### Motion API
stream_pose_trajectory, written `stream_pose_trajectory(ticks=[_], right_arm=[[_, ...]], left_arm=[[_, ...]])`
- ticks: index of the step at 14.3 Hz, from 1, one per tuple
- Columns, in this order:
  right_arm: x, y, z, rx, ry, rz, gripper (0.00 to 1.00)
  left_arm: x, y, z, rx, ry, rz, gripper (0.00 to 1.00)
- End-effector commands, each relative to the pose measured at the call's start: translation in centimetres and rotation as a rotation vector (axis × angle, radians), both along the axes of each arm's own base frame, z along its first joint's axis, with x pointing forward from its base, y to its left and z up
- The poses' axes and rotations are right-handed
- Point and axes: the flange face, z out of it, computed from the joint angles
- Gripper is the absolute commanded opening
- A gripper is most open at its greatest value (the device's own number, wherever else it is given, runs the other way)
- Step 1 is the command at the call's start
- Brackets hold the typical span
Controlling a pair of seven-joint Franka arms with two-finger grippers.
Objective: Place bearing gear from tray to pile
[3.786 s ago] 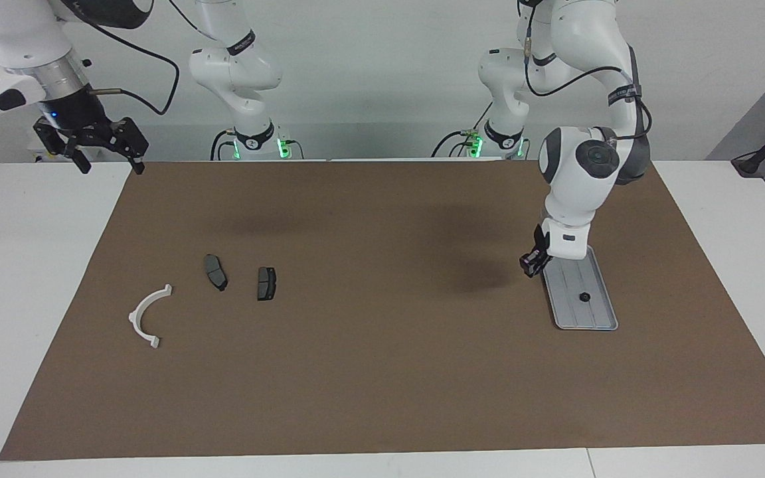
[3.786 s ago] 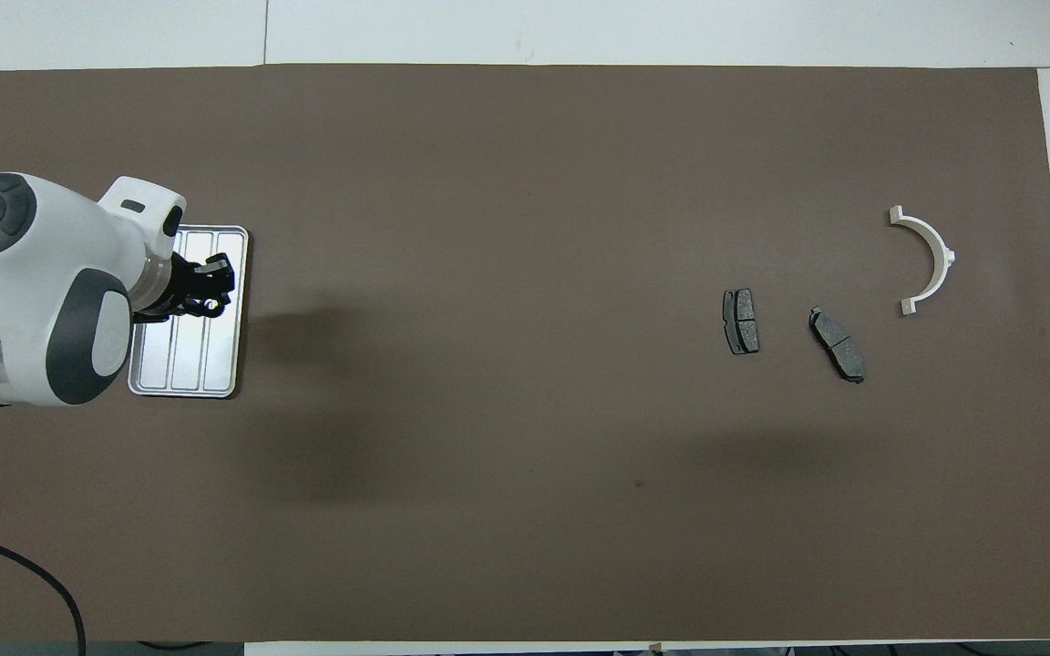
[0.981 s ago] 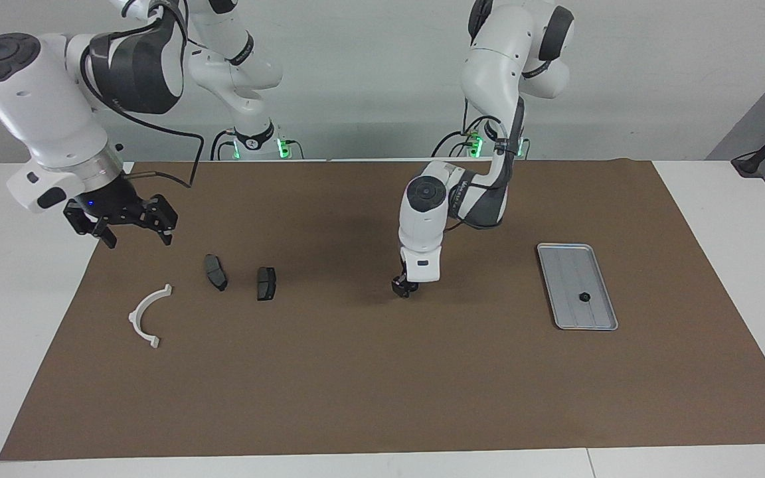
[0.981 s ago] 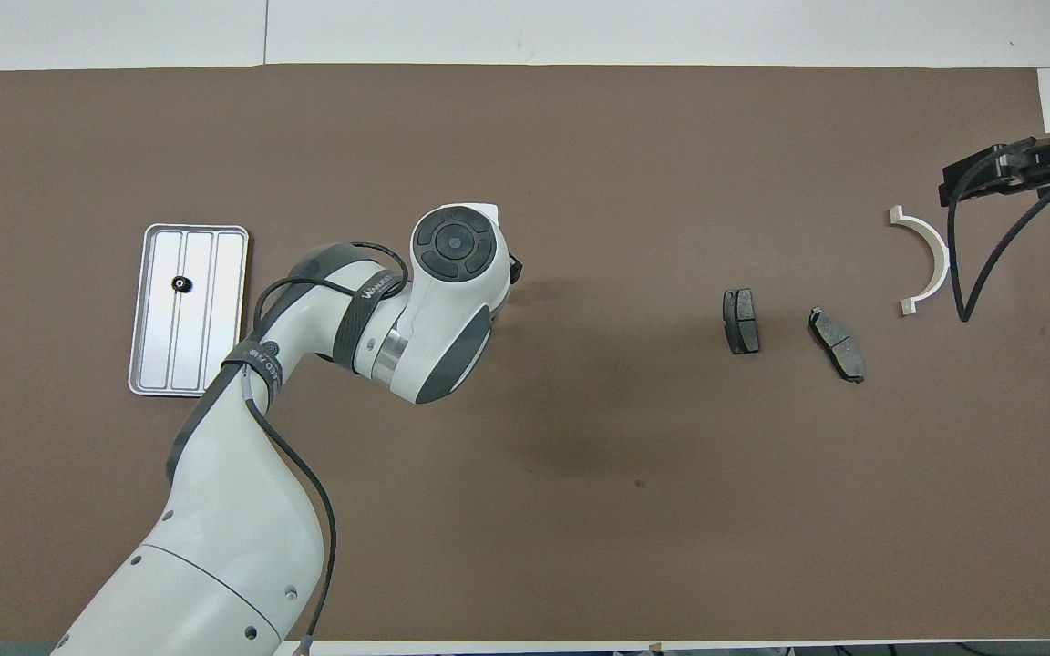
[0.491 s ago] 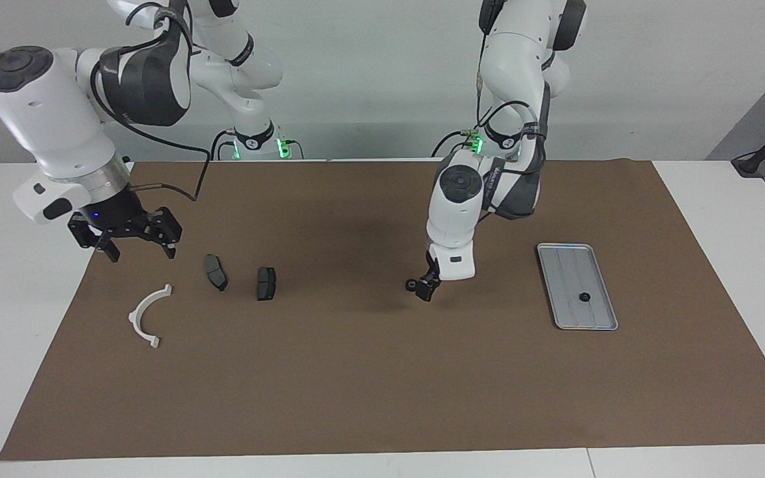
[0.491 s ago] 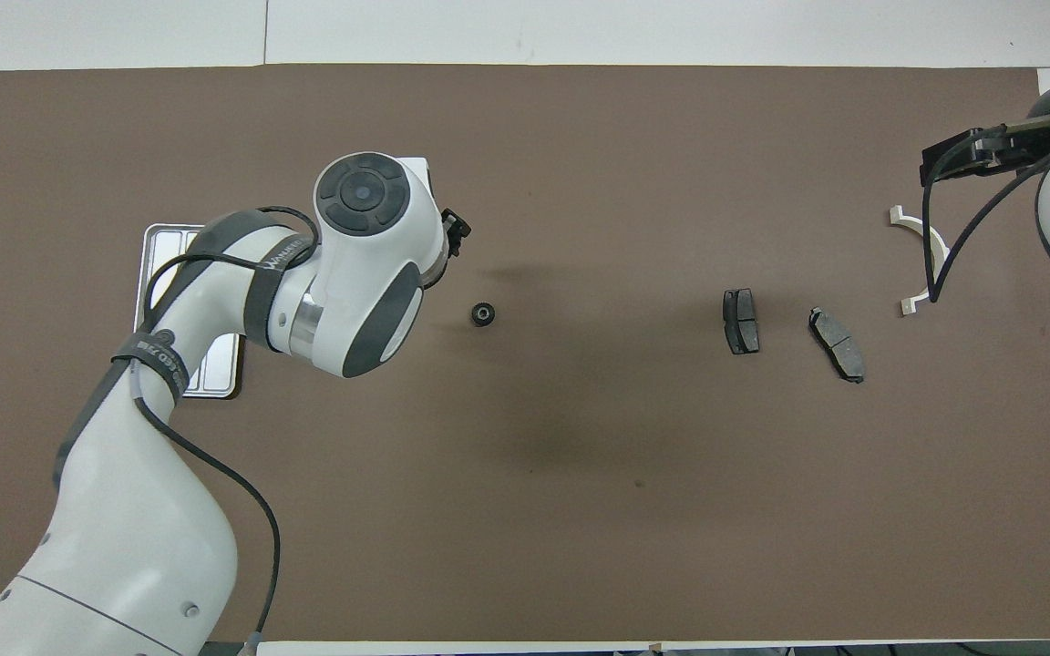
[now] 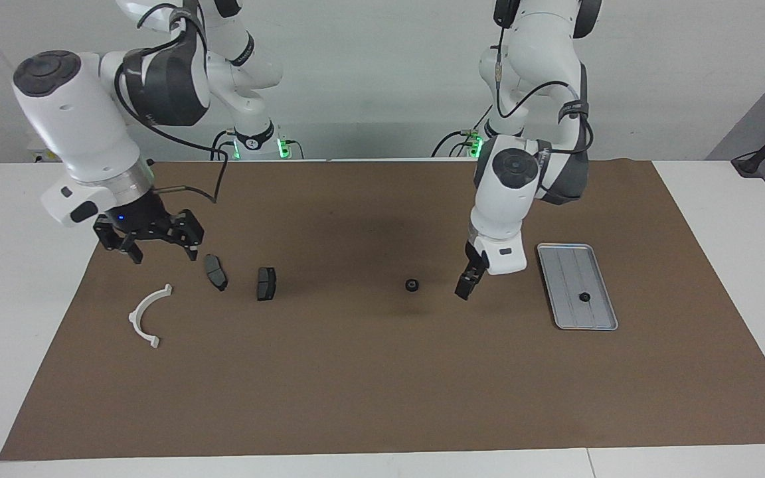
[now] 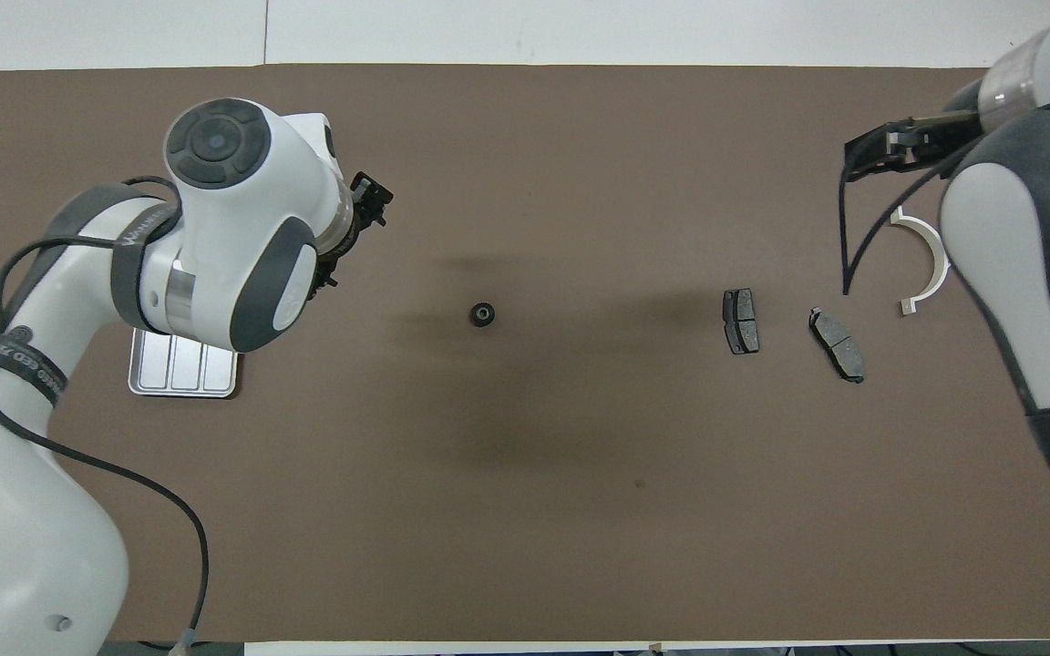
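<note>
A small black bearing gear (image 7: 412, 285) (image 8: 483, 314) lies free on the brown mat, midway between the tray and the pile. My left gripper (image 7: 465, 288) hangs low over the mat between that gear and the tray, open and holding nothing. The silver tray (image 7: 565, 265) (image 8: 183, 375) sits toward the left arm's end with another small black gear (image 7: 583, 297) on it. The pile is a white half-ring bracket (image 7: 149, 315) (image 8: 931, 264) and two dark pads (image 7: 215, 272) (image 7: 266, 283). My right gripper (image 7: 160, 251) hovers open over the mat beside the pads, empty.
The brown mat (image 7: 382, 385) covers most of the white table (image 7: 17, 265). In the overhead view the left arm's wrist covers most of the tray. The right arm's body (image 8: 1017, 273) hangs over the mat's edge beside the bracket.
The left gripper has let go of the gear on the mat and drawn back toward the tray. The right gripper has come down and moved closer to the pads.
</note>
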Motion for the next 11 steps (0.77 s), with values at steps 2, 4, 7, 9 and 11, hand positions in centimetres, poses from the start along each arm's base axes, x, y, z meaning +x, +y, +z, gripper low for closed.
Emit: stream_pose_trajectory(ticks=[2,4,7,9,11], right_arm=[[2.9,5.3,-2.4,0.004,-0.005,0.058,1.0],[2.7,10.7,-4.4,0.03,0.011,0.123,1.0],[1.5,16.8,-7.0,0.052,0.042,0.147,1.0],[-0.1,20.8,-8.7,0.054,0.073,0.173,1.0],[-1.5,25.0,-11.3,0.043,0.086,0.175,1.0]], left_arm=[[0.5,5.3,0.5,0.001,0.007,-0.022,1.0],[1.0,7.3,0.4,0.002,0.001,-0.028,1.0],[1.2,10.5,-0.2,-0.001,-0.017,0.022,1.0],[1.6,13.4,-0.7,-0.004,-0.077,0.021,1.0],[1.0,15.0,-1.6,0.008,-0.078,-0.097,0.99]])
